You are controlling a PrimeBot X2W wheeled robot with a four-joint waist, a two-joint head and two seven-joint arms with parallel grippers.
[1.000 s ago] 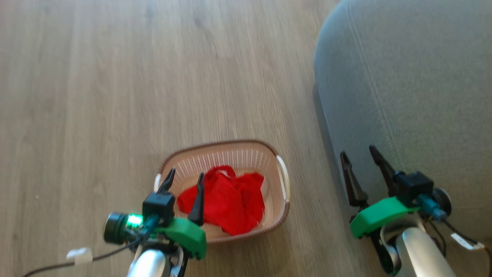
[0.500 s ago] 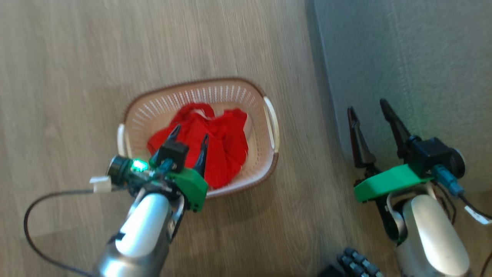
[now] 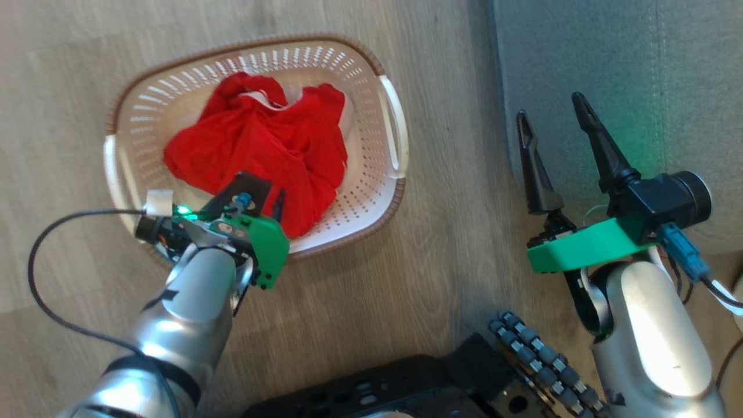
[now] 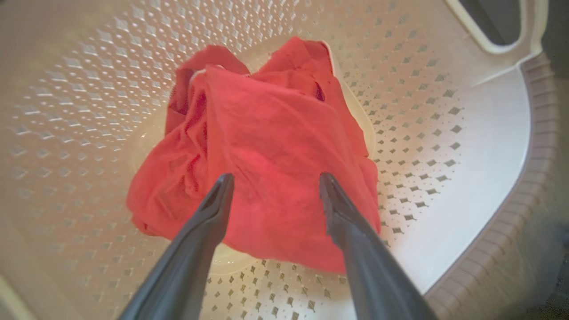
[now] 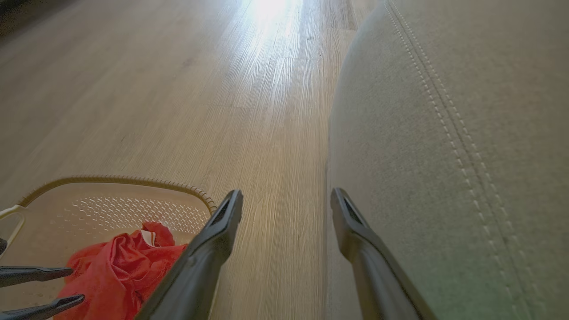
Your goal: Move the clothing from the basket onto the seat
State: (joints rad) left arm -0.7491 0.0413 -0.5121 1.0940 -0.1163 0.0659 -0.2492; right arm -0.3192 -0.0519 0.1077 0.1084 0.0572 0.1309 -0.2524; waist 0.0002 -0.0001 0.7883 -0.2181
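The clothing (image 3: 261, 139), a crumpled red heap with a sliver of white trim, lies inside the basket (image 3: 363, 180), which stands on the wooden floor (image 3: 447, 261). The left gripper (image 4: 275, 178) reaches down into the basket from its near side, its 2 fingers spread wide, tips over the near part of the heap, no fabric pinched between them. The right gripper (image 3: 549, 105) hangs to the right of the basket, fingers spread and empty, at the edge of the grey seat (image 3: 609, 58)
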